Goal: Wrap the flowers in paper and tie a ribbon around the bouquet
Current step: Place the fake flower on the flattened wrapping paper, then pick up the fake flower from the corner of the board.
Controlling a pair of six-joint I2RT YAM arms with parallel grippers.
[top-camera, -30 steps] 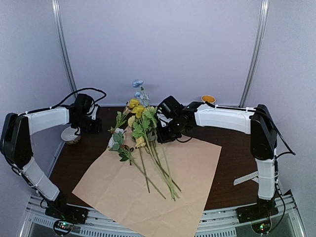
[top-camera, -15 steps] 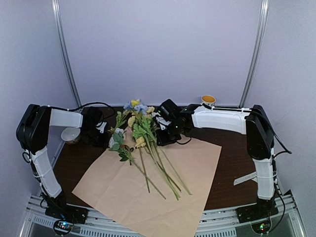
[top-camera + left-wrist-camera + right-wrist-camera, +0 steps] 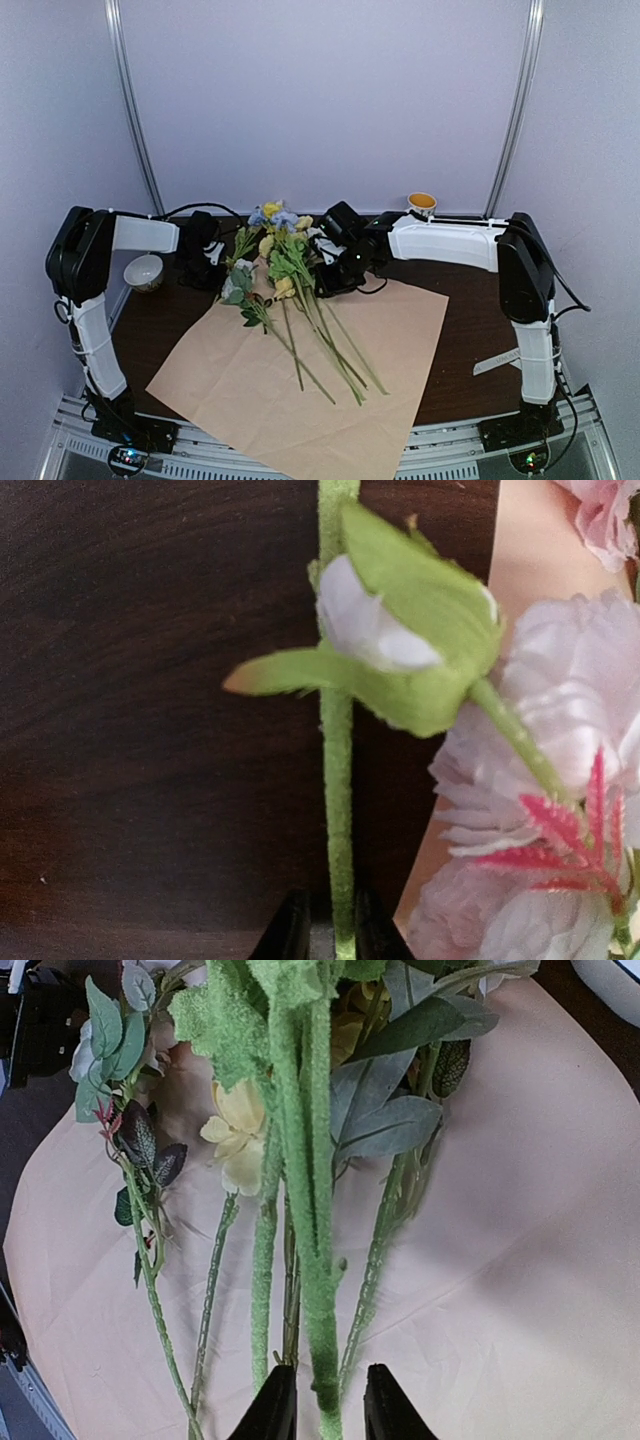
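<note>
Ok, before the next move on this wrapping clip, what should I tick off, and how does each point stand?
1. Paper lies flat, peach side up: ok.
2. Flowers with stems on the paper: ok; blossoms lie beyond its far edge.
3. Left hand gripping the stem between its fingers: cannot tell.
4. Right hand clear of stems: not ok; a thick stem runs between its parted fingers.
5. Ribbon ready: cannot tell; only a pale strip by the right arm's base could be it.

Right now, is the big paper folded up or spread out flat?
Spread out flat. The paper lies open on the table, with the flowers lying across it.
</note>
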